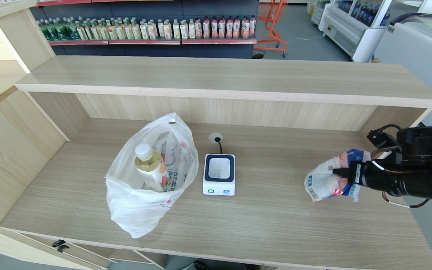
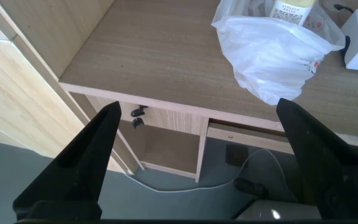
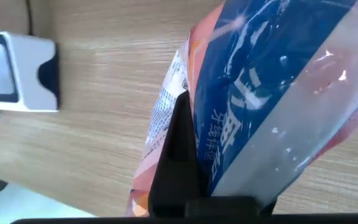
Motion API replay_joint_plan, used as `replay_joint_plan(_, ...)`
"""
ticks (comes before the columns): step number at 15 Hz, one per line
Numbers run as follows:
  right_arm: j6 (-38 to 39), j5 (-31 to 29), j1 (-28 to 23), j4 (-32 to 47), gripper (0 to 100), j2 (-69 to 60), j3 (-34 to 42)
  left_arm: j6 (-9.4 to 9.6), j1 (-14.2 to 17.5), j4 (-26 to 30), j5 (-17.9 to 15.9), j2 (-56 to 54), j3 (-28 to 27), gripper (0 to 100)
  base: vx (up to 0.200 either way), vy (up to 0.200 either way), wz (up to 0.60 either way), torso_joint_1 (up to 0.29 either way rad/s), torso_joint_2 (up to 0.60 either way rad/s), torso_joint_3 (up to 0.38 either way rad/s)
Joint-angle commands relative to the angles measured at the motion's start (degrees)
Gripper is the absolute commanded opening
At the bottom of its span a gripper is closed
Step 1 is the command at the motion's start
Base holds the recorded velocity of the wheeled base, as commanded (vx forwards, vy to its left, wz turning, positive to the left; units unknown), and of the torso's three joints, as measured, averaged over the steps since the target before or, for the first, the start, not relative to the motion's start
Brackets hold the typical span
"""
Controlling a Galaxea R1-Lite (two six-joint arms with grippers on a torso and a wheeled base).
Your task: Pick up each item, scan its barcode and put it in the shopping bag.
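At three o'clock from the scanner (image 1: 219, 174), the right gripper (image 1: 345, 176) is clamping a dental floss packet (image 1: 323, 182); the left gripper (image 2: 199, 107) is hanging spread wide, seven o'clock of the shopping bag (image 1: 133, 210).

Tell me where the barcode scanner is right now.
In the head view the scanner sits on the counter, just right of the shopping bag, with the right gripper holding a dental floss packet farther right.

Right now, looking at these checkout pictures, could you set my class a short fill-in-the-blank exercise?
Inside the shopping bag stands a ____ with a white cap.
Between the bag and the dental floss packet sits the barcode ____.
The left hand has its fingers ____.
Missing words: bottle; scanner; open.
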Motion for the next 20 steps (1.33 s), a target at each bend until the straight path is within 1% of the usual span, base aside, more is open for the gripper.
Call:
replay_joint_plan(1, -2.09, 7.66, -0.18, 0.71, 0, -6.14, -1.49, -0.02, -0.01, 0.0, 0.03, 0.09, 0.0, 100, 0.0, 0.0, 0.0, 0.0, 0.0, 0.0)
replay_joint_plan(5, -2.27, 36.22, 3.16, 1.77, 0, -14.67, -2.54, -0.02, -0.01, 0.08, 0.03, 0.09, 0.0, 100, 0.0, 0.0, 0.0, 0.0, 0.0, 0.0)
replay_joint_plan(6, -1.65, 40.35, 4.04, 1.77, 0, -16.16, -2.63, -0.02, -0.01, 0.0, 0.03, 0.09, 0.0, 100, 0.0, 0.0, 0.0, 0.0, 0.0, 0.0)
replay_joint_plan(7, 0.89, 44.05, 6.32, 1.77, 0, -18.36, -2.63, -0.02, -0.01, 0.0, 0.03, 0.09, 0.0, 100, 0.0, 0.0, 0.0, 0.0, 0.0, 0.0)
replay_joint_plan(9, 6.34, 44.66, 11.42, 1.68, 0, -21.35, -3.16, -0.02, -0.01, 0.0, 0.03, 0.09, 0.0, 100, 0.0, 0.0, 0.0, 0.0, 0.0, 0.0)
replay_joint_plan(11, 10.74, 44.48, 15.11, 1.68, 0, -23.02, -3.42, -0.02, -0.01, 0.08, 0.03, 0.09, 0.0, 100, 0.0, 0.0, 0.0, 0.0, 0.0, 0.0)
replay_joint_plan(16, 13.11, 44.4, 17.66, 1.68, 0, -23.63, -3.86, -0.02, -0.01, 0.08, 0.03, 0.09, 0.0, 100, 0.0, 0.0, 0.0, 0.0, 0.0, 0.0)
replay_joint_plan(20, 13.37, 44.31, 18.01, 1.68, 0, -23.55, -3.95, -0.02, -0.01, 0.0, 0.03, 0.09, 0.0, 100, 0.0, 0.0, 0.0, 0.0, 0.0, 0.0)
